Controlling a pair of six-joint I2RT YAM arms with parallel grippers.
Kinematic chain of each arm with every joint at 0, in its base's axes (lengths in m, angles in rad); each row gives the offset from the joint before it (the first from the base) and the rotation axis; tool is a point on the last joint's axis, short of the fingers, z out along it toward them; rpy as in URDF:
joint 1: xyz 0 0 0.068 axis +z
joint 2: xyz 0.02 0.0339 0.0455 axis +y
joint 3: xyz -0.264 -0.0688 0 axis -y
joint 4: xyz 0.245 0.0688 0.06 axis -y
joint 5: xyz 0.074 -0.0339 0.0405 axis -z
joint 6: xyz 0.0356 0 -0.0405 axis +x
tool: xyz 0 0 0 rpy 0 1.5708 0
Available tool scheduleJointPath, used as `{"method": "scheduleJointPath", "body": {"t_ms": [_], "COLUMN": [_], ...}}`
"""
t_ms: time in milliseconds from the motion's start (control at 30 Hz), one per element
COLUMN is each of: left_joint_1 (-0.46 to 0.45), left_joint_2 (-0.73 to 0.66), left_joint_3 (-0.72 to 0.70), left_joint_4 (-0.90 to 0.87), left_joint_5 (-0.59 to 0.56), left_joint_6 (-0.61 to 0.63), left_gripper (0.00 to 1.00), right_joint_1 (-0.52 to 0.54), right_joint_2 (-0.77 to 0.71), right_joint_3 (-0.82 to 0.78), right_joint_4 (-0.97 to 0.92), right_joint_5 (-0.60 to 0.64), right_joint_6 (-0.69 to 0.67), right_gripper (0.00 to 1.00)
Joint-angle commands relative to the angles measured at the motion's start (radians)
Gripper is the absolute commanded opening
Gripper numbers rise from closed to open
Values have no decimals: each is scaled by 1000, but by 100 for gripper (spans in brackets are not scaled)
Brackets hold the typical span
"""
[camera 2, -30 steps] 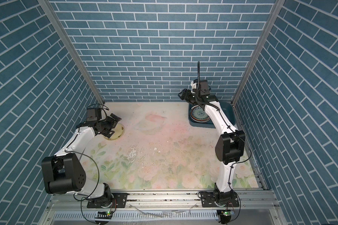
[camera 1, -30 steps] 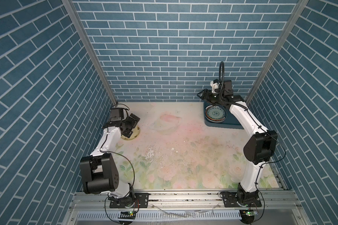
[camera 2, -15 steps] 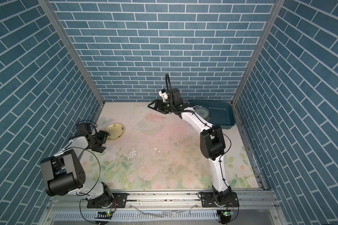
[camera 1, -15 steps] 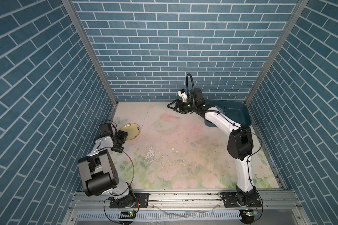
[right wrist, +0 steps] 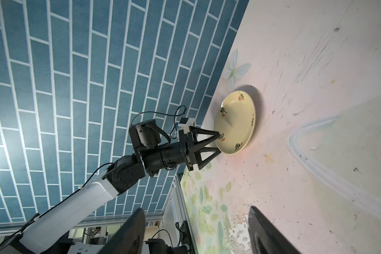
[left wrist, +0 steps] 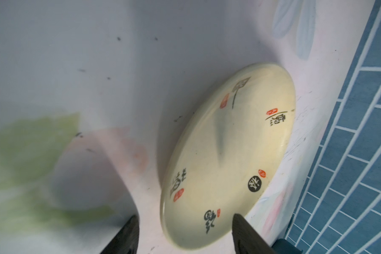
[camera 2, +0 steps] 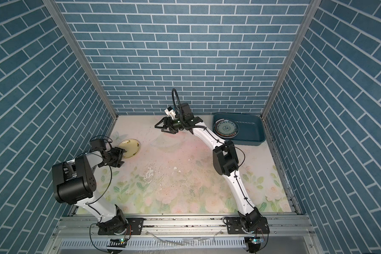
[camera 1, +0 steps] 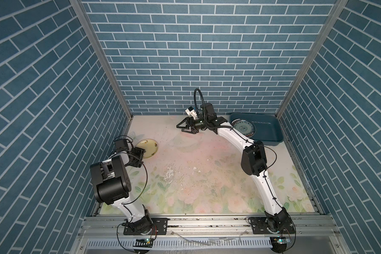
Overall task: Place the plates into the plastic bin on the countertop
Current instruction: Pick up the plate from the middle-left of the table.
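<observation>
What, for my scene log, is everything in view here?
cream-yellow plate: one, cream with dark lettering, on the countertop near the left wall
blue-patterned plate: one, celadon and blue, topmost in the plastic bin; rims beneath, count unclear
plastic bin: one, dark teal, far right corner
countertop: one, pale floral, scuffed
brick walls: three, blue, surrounding
metal rail: one, grey, front edge
left gripper: one, black, fingers open astride the cream-yellow plate's rim
right gripper: one, black, fingers open, empty, above the far middle

The left arm (camera 1: pixel 110 180) is folded low with its elbow raised, and the left gripper (right wrist: pixel 218 142) angles steeply down, jaws partly apart. The right arm (camera 1: pixel 231 136) arches far forward. The right gripper (camera 1: pixel 179 128) points leftward, jaws spread and empty.
</observation>
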State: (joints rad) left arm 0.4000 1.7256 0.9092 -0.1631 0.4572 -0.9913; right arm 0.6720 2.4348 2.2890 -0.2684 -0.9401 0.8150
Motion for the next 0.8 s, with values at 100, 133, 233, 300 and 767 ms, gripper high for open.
{"method": "scheduleJointPath", "body": {"t_ms": [100,133,233,300,767], "left_joint_1": [3,3,3,3,3], "left_joint_2": [81,85,89,87,72], "left_joint_3": [12,10,-3,-10,3], "left_joint_4": [30,33,44,49,44], "left_joint_5": [10,13,20,24,70], "left_joint_6": [-34,-38,-38,-38,-1], "left_gripper": [48,44,34,28,0], "right_joint_1": [4,6,7,5,-24], "right_joint_2": [-65,-70,-83,-91,-125], "right_joint_3": [-49,-50,-62,-69,-102], "right_joint_4": [-51,-64,-75,-83,-119], "right_joint_5": [18,29,57,69,170], "right_joint_6": [-22,-28,-37,-43,-49], "right_gripper": [73,72,72,71,73]}}
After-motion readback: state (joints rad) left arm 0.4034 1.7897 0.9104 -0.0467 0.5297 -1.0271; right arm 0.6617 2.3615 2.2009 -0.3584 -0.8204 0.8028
